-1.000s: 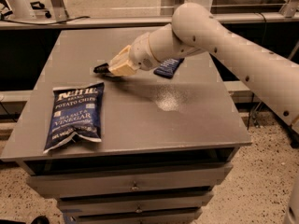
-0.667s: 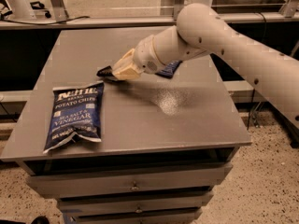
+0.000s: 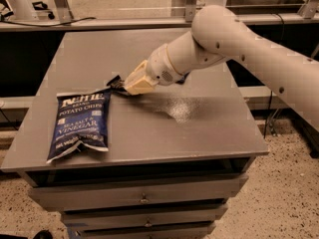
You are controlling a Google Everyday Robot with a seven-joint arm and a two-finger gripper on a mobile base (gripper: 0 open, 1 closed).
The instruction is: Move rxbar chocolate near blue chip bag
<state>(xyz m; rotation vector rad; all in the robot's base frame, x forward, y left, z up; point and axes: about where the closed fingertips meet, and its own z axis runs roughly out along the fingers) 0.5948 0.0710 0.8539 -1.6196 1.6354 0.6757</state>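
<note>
The blue chip bag (image 3: 79,124), dark blue with white "Sea Salt & Vinegar" lettering, lies flat at the front left of the grey table (image 3: 199,128). My gripper (image 3: 125,86) is low over the table just past the bag's top right corner. It is shut on the rxbar chocolate (image 3: 115,82), a small dark wrapper that sticks out from the fingertips toward the bag and is partly hidden by the fingers. The bar's end is close to the bag's upper edge.
A navy blue bar wrapper (image 3: 182,78) lies behind my forearm and is mostly hidden. The table has drawers under its front edge. A shelf rail and metal legs run behind the table. Speckled floor lies to the right.
My gripper has moved toward the table's front with the dark bar in it, ending closer to the chip bag's top right corner. The bag has not moved.
</note>
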